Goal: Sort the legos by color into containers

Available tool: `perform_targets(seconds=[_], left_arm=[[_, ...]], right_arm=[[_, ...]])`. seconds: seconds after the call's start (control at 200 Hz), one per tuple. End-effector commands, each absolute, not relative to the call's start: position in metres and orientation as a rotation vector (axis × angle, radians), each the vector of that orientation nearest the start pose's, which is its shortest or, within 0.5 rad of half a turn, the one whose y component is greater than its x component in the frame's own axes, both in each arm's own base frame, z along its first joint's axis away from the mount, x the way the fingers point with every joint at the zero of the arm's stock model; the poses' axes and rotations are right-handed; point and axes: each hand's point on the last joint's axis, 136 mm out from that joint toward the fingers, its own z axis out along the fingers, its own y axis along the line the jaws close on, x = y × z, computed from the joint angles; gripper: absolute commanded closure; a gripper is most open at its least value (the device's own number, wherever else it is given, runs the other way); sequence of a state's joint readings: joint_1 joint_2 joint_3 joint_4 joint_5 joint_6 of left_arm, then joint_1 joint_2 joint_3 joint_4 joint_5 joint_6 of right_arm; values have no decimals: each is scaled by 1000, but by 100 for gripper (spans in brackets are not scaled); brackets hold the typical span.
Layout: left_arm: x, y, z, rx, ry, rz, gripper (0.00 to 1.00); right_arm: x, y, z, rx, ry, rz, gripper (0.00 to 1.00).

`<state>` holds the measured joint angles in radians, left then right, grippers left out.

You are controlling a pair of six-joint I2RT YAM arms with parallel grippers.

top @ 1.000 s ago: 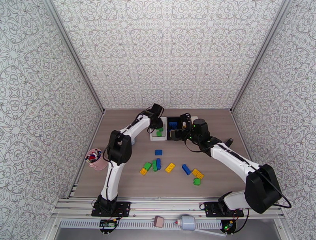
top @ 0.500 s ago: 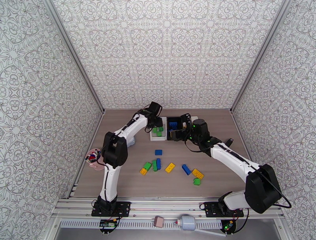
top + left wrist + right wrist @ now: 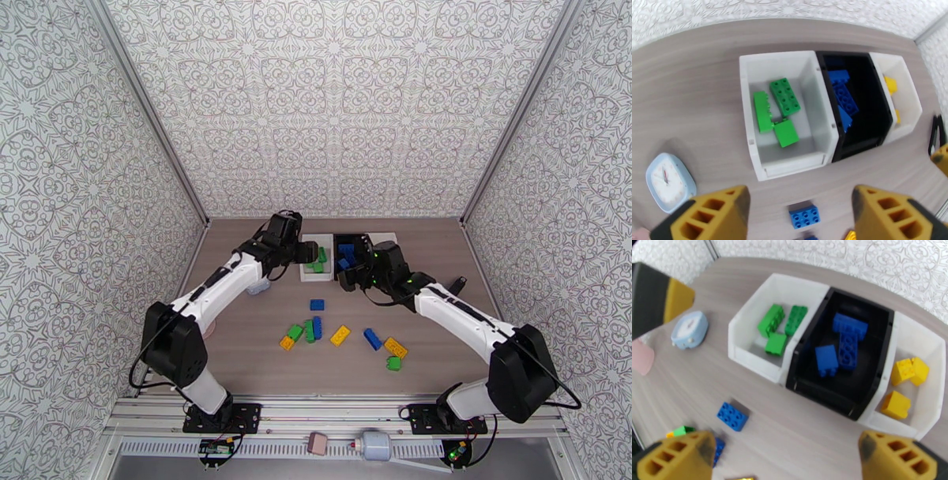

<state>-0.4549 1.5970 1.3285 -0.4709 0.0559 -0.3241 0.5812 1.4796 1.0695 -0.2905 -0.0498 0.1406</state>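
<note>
While both claws hang empty near the row of containers, the next pick must be chosen with care. At the far left a small rounded white-blue clock [image 3: 669, 181] lies on the wood-grain table [image 3: 691, 98]; it is no part of the sorting. The left gripper [image 3: 800, 199] is released, its ribbed yellow fingers wide apart above a loose blue brick [image 3: 804, 216]. To grasp it well, I think the fingers should close on the flat sides, not on the studs. The left white bin [image 3: 750, 130], of smooth plastic, holds three glossy green bricks [image 3: 784, 96]. The black bin [image 3: 829, 98] touching it holds blue bricks [image 3: 845, 98], and the right white bin [image 3: 926, 342] holds yellow bricks [image 3: 908, 372]. The right gripper [image 3: 788, 453] is released too and holds nothing. Other loose legos [image 3: 340, 335] wait nearer the arms' bases.
</note>
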Motion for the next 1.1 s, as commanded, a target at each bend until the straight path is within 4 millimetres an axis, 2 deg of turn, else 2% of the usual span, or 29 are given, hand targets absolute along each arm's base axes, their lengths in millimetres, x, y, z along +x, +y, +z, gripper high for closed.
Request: perform_targets(seconds=[0.0,0.26,0.395,0.57,0.845,0.995,1.09], left_arm=[[398,-221,231,371,2176,-520,22],[340,-221,212,661,2083,-527,12],[311,-233,209,806,1993,-605,1],[280,-251,202,987,1871,-665,0],[229,-274,185,1223,1738,-713,0],[215,-280,181,1287,1674,-732,0],[208,-283,180,1321,1616,-722,0]], right_arm=[[341,235,155,-604,2357,283,0],[297,225,131,-720,2507,199,0],[277,219,120,-777,2578,161,0],[256,214,108,-851,2658,123,0],[237,200,85,-923,2787,56,0],[234,203,73,-938,2844,57,0],[233,203,64,-933,2887,45,4]])
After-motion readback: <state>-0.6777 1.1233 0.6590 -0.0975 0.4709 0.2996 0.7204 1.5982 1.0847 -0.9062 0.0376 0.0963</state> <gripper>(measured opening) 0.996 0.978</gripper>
